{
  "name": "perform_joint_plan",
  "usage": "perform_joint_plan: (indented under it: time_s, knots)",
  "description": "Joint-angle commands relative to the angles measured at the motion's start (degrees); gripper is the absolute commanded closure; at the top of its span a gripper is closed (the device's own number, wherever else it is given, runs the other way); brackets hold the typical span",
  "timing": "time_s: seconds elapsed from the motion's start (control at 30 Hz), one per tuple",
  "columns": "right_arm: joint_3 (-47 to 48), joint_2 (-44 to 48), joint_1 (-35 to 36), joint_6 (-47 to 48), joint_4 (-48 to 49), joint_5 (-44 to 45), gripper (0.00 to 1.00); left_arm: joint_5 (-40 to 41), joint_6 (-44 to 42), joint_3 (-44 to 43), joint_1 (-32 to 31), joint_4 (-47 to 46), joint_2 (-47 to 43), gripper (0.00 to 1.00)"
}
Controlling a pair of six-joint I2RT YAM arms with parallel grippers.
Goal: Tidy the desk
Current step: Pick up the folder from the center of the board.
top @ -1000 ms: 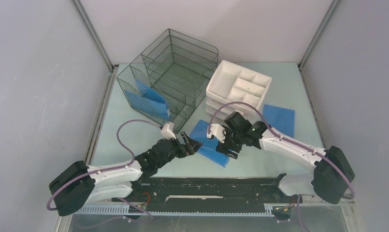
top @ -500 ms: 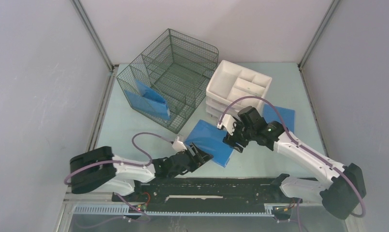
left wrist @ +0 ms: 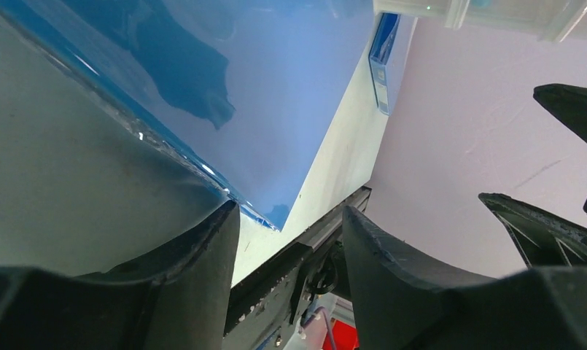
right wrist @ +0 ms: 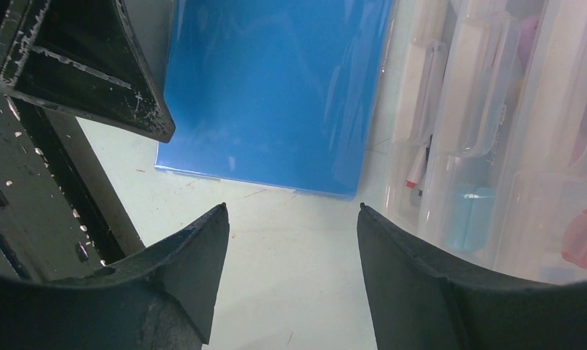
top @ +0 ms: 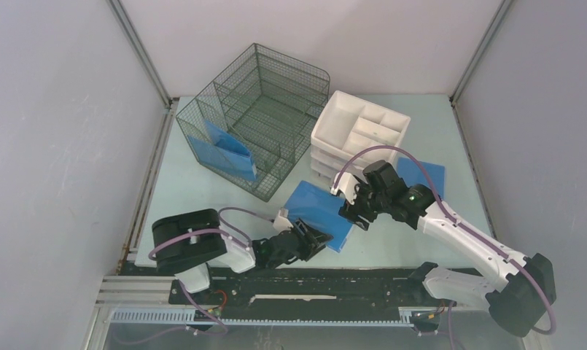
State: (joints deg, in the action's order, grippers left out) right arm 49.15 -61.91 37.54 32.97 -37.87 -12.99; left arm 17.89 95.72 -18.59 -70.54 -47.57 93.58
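Note:
The desk (top: 195, 197) is a pale mint-green tabletop. A blue folder (top: 321, 208) lies flat on it in front of the white drawer unit (top: 359, 131). My left gripper (top: 318, 239) sits low by the front rail at the folder's near corner. In the left wrist view the left gripper (left wrist: 290, 209) has its jaws apart. The folder (left wrist: 275, 87) has its corner beside the left finger (left wrist: 195, 270), and nothing is pinched. My right gripper (top: 351, 213) hovers open at the folder's right edge. In the right wrist view the right gripper (right wrist: 292, 207) has bare desk between its fingers and the folder (right wrist: 275, 95) just ahead.
A dark wire-mesh organizer (top: 257, 117) stands at the back left with a blue folder (top: 224, 142) inside. Another blue folder (top: 421, 175) lies right of the drawer unit. The black front rail (top: 312, 281) runs along the near edge. Grey walls close in both sides.
The left arm has dropped low toward the front rail and reached to the folder's near corner, its jaws narrowing. The right gripper has shifted right and back to the folder's right edge.

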Motion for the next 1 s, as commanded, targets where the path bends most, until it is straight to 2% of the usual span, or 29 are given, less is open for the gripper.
perform_joint_plan:
  time_s: [0.0,0.23,0.5,0.57,0.63,0.67,0.97]
  knots:
    - [0.5,1.4,-0.1,0.9,0.3,-0.5,0.27,-0.2,3.2,-1.3,-0.4,-7.4,3.5,0.45]
    - [0.5,1.2,0.0,1.0,0.3,-0.6,0.27,-0.1,6.1,0.0,-0.3,-16.8,10.0,0.48]
    - [0.5,1.0,0.2,1.1,0.1,-0.6,0.27,1.1,6.7,1.5,0.7,-32.5,18.0,0.65]
    - [0.5,0.9,0.2,1.1,0.1,-0.7,0.27,0.7,6.9,1.5,0.9,-33.1,19.2,0.76]
    - [0.5,0.9,0.3,1.2,0.0,-0.9,0.27,0.4,6.6,1.9,1.0,-33.8,19.5,0.94]
    - [0.5,1.0,0.3,1.1,-0.1,-1.3,0.27,0.2,6.0,2.1,1.1,-34.2,19.1,0.99]
    - [1.2,5.8,-1.3,1.2,-1.1,-7.4,0.24,1.1,2.2,9.7,-0.2,-33.2,6.6,1.00]
